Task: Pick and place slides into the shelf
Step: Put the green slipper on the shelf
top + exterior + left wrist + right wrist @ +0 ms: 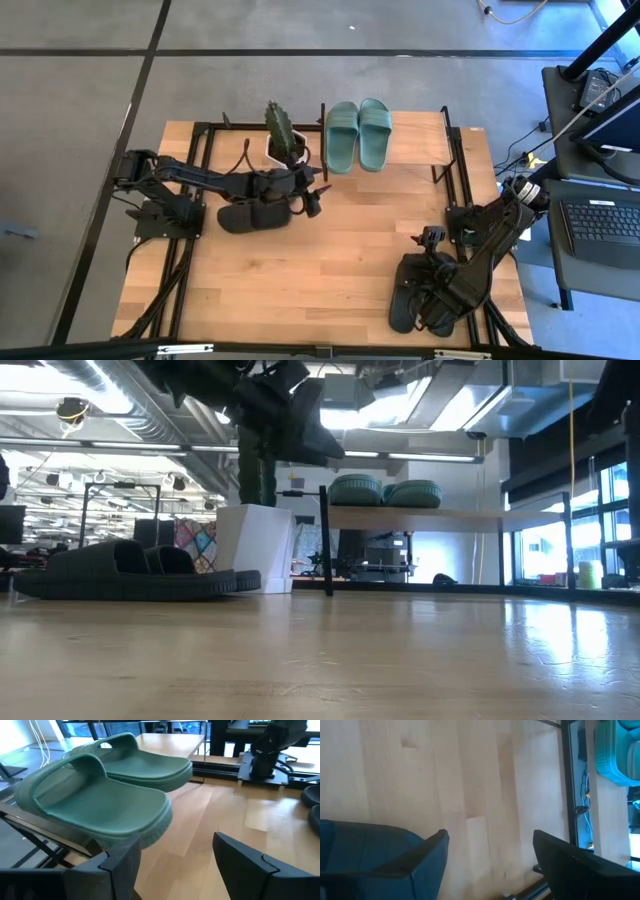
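Sage-green slides [357,135] are sitting side by side on the shelf [415,140], beside the cactus pot [281,140]. The left gripper [313,198] is hovering just in front of the shelf, fingers spread and empty, over one black pair [250,214]. The right gripper [430,243] is gaping empty too, well away from the shelf above the other black pair [420,300].

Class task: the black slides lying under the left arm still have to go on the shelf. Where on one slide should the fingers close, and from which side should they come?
Best guess: grip the wide strap of a black slide, coming from above. It lies flat, sole down, on the table, so the raised strap is the one part open fingers can straddle. The left gripper, open, hangs just beside the pair.
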Robot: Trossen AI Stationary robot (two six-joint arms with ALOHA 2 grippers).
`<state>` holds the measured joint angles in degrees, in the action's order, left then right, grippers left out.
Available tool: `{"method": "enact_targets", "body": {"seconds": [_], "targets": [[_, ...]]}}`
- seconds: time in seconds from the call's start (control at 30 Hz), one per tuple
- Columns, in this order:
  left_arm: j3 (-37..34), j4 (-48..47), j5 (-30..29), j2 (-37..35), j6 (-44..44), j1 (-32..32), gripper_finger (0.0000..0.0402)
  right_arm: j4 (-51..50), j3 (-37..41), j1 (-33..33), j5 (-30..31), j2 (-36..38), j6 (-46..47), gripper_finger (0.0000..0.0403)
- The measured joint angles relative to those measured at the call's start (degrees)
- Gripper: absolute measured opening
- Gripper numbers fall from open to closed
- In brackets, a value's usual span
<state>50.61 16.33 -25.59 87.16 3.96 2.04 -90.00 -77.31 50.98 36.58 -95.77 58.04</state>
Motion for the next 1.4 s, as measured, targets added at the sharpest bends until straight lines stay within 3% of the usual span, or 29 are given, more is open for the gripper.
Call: {"method": "enact_targets", "body": {"seconds": [0.23, 1.2, 1.4], "targets": [[0.04, 0.29, 2.87, 3.53, 0.95, 2.58, 0.0235, -0.02, 0.01, 0.0, 1.33, 0.0, -1.06, 0.0289], [0.15, 3.9, 3.68, 4.2, 1.67, 6.5, 0.0235, -0.02, 0.0, 0.0, 2.4, 0.0, -1.07, 0.0289], [1.27, 5.14, 3.92, 7.21, 1.93, 7.59, 0.0235, 0.06, -0.01, 0.0, 2.4, -0.02, -1.07, 0.0289]]}}
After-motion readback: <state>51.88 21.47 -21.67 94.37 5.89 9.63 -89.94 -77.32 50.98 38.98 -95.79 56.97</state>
